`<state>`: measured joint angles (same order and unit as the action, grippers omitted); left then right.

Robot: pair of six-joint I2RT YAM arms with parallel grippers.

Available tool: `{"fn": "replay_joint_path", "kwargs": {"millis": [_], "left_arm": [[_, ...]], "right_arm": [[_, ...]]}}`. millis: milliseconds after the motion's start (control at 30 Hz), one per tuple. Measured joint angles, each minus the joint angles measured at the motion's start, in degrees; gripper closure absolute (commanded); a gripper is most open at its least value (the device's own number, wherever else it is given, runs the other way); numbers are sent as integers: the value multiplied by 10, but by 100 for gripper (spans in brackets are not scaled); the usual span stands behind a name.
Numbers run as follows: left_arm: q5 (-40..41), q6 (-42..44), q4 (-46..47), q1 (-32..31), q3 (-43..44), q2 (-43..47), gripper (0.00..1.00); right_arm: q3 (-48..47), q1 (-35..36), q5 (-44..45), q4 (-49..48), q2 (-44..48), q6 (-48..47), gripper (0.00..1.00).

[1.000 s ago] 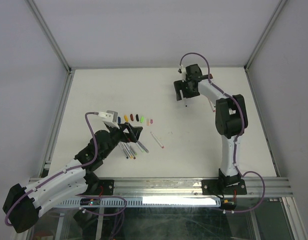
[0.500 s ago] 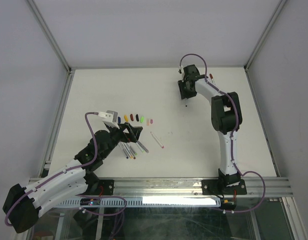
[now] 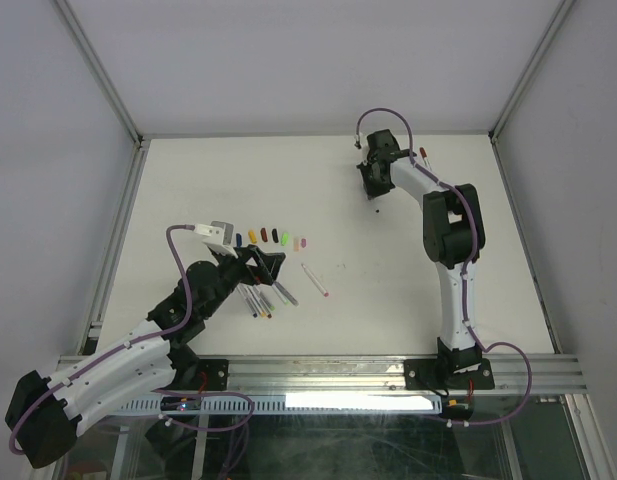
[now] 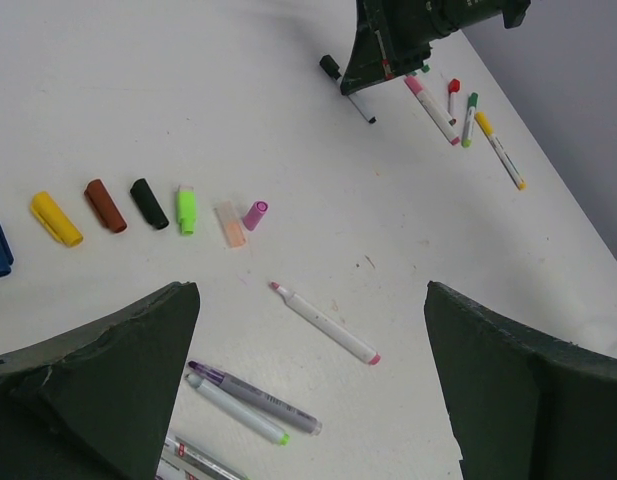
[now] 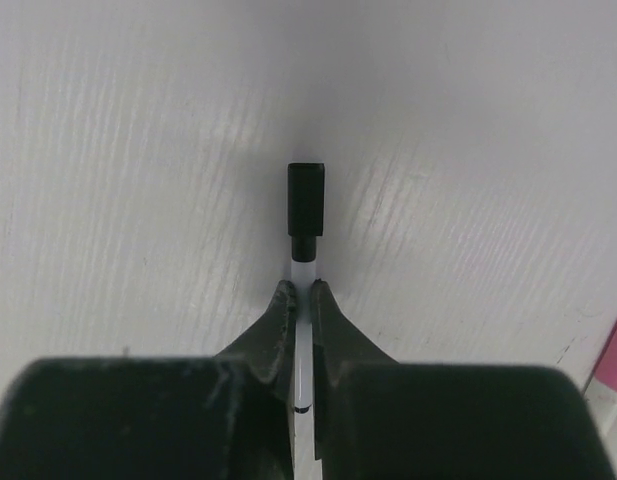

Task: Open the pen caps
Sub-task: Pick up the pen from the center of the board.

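One black cap (image 5: 306, 198) sits on the pen (image 5: 303, 268) pinched in your right tool (image 5: 300, 295), far from the loose caps (image 4: 148, 203) lined up before your spread left tool (image 4: 308, 300). Risk: that thin pen may swivel or slip once the cap is pulled.

Loose pens (image 4: 324, 322) on white table (image 4: 138, 90)

left gripper (image 3: 269, 266): jaws wide, arm raised | right gripper (image 5: 300, 291): clamped closed, arm stretched far
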<state>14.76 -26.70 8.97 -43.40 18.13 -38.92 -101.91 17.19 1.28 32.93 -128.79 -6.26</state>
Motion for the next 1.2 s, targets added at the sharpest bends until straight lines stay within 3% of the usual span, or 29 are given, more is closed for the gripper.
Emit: {"fn": "replay_joint_path", "kwargs": {"millis": [200, 667, 967, 1133, 1200], "left_arm": [[-11, -12, 2, 0, 0, -1, 1], [-34, -31, 27, 0, -2, -3, 1], [-63, -57, 66, 0, -11, -16, 1], [-71, -68, 75, 0, -12, -23, 1], [-75, -71, 79, 0, -12, -24, 1]], "right_arm": [[17, 0, -10, -2, 11, -35, 100], [155, 4, -97, 17, 106, -148, 100], [160, 10, -96, 21, 109, -165, 78], [160, 19, -84, 24, 109, -169, 77], [160, 22, -80, 24, 109, -171, 81]]}}
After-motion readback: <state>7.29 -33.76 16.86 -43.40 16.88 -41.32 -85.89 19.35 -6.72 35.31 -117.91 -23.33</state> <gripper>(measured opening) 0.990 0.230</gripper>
